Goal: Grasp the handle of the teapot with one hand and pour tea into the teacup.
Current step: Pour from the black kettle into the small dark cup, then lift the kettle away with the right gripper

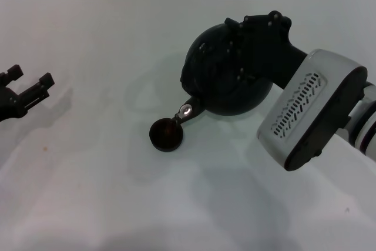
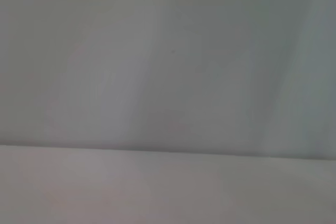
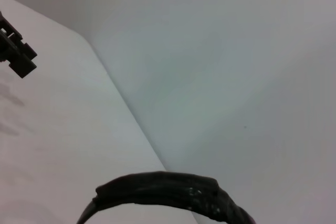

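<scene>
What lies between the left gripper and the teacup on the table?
Nothing: in the head view, only bare white table separates the left gripper from the teacup.

Lighting: bright, even, diffuse from overhead. Surface [image 1: 88, 192]: white, washed pale, no hard glare. Shadows: soft, faint grey, cast toward 9 o'clock of the teapot [image 1: 226, 69] and beside the left end effector [image 1: 29, 89]. Highlight: small glint on the spout. Left wrist view: featureless, blurred.

The teapot [image 1: 226, 80] my claw holds is matte black, with a shiny silver spot on its spout. The teacup [image 1: 167, 134] is dark brown-black, reddish inside. The table [image 1: 88, 192] is plain white.
</scene>
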Motion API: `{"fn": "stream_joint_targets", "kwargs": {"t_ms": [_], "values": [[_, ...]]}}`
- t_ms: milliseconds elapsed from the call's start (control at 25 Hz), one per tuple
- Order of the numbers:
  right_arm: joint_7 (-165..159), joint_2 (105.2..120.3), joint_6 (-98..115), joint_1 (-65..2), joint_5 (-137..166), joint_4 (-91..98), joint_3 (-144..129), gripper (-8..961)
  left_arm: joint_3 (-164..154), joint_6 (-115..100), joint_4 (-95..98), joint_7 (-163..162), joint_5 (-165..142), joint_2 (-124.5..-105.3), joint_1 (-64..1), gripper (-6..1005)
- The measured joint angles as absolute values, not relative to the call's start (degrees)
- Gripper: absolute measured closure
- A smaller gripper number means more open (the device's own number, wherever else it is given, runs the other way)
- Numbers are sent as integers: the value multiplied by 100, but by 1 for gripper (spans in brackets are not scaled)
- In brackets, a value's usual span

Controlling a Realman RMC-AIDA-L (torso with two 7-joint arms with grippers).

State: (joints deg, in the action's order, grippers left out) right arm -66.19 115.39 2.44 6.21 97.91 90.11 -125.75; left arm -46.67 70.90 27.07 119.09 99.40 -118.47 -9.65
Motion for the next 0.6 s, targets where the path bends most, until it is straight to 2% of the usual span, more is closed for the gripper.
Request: {"fn": "stream_joint_targets", "kwargs": {"t_ms": [600], "values": [[-6420,11542,-60,578,9799,8962,-12718,843,-4671,6990,2654,11909,9940,-11847,-978,148]]}}
